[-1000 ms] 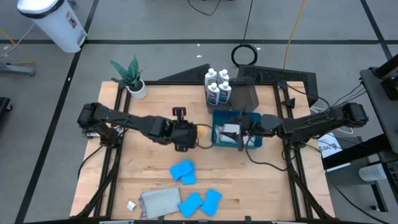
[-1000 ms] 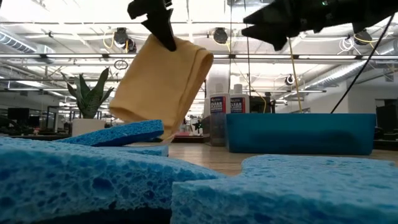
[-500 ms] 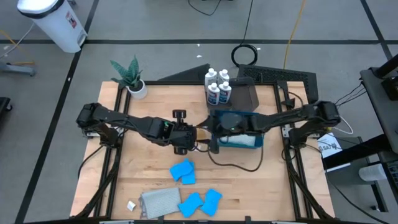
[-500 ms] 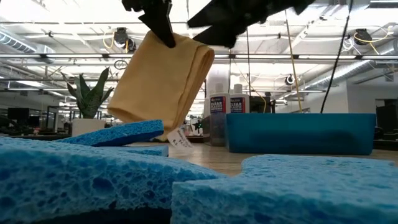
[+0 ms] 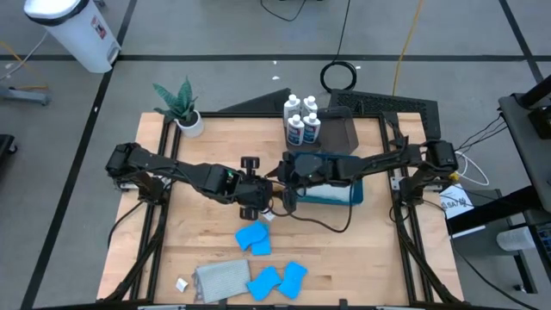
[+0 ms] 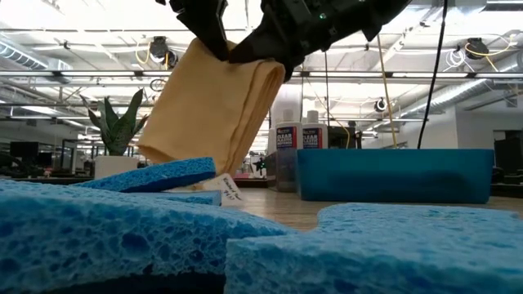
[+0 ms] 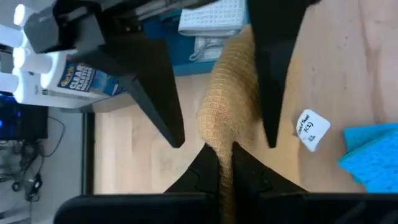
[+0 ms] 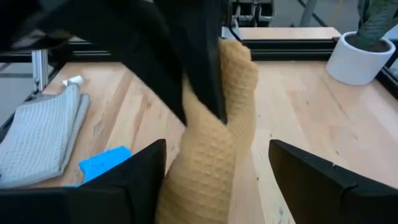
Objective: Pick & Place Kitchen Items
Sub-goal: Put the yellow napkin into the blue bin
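Note:
An orange cloth (image 6: 212,106) hangs folded below my left gripper (image 6: 208,33), which is shut on its top above the table's middle. A white tag (image 7: 310,129) dangles by the cloth's lower end. My right gripper (image 8: 214,180) has come in level from the table's right and is open. Its two fingers (image 7: 152,87) stand on either side of the hanging cloth (image 8: 211,143), just under my left gripper. Blue sponges (image 5: 254,239) and a folded grey cloth (image 5: 219,280) lie near the front edge. White bottles (image 5: 301,120) stand at the back. My left gripper pinches the cloth's gathered top (image 7: 219,155) between its two fingers, slanting down from the table's left. The cloth hangs below the fingers, several layers folded together, lifted clear of the table. My right gripper's finger (image 7: 273,68) stands close to the cloth's side; I cannot tell whether it touches.
A blue bin (image 5: 353,196) holding a pale cloth (image 7: 211,18) sits right of centre, under my right arm. A potted plant (image 5: 181,108) stands at the back left. More sponges (image 5: 280,280) lie at the front. Bare wood shows left of the sponges.
My right gripper has travelled from over the blue bin toward the table's left, up to the hanging orange cloth, and now has a finger on each side of it. The cloth still hangs from my left gripper in the same place.

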Controlling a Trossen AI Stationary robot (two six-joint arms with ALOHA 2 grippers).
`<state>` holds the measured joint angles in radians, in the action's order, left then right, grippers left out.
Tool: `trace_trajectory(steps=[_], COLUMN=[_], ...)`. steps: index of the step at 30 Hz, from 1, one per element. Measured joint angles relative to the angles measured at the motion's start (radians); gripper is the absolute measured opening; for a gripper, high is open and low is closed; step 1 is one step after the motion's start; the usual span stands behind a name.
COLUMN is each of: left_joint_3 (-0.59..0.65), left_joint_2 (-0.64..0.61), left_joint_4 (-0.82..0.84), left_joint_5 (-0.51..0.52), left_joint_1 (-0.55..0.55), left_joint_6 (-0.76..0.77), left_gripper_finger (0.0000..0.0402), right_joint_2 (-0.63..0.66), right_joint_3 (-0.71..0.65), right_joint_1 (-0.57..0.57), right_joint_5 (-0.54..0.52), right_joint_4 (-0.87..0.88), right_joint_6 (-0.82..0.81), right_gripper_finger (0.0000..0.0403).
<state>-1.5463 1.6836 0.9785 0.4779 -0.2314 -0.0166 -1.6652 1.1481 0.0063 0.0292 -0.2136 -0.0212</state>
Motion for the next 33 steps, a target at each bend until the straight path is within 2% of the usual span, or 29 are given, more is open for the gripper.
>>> trace_trajectory(steps=[4,7,10,14,17,25,33], left_joint_3=[0.000,0.000,0.000,0.000,0.000,-0.002,-0.003], left_joint_2=[0.000,0.000,0.000,0.000,0.000,-0.071,-0.273], left_joint_4=[-0.020,-0.031,-0.036,-0.045,-0.048,-0.035,-0.055], left_joint_5=[-0.035,-0.053,-0.059,-0.060,-0.068,-0.090,-0.127], left_joint_1=[0.000,0.000,0.000,0.000,0.000,0.002,0.024], left_joint_6=[-0.006,-0.014,-0.015,-0.020,0.008,0.040,0.051], left_gripper_finger=[0.0012,0.0014,0.0017,0.0014,0.0032,0.0123,0.0158], right_joint_2=[-0.002,-0.001,-0.002,-0.001,-0.001,0.079,0.223], right_joint_3=[-0.001,-0.001,-0.001,-0.001,-0.001,-0.003,-0.003], right_joint_1=[0.000,0.000,0.000,0.000,0.000,0.000,0.002], right_joint_5=[0.000,0.002,0.011,0.077,0.128,0.108,0.000], right_joint_4=[0.007,0.020,0.023,0.024,0.028,0.162,0.307], right_joint_6=[0.003,0.003,0.003,0.022,0.055,0.058,0.031], right_gripper_finger=[0.0242,0.0210,0.0160,0.0075,0.0015,0.0005,0.0003])
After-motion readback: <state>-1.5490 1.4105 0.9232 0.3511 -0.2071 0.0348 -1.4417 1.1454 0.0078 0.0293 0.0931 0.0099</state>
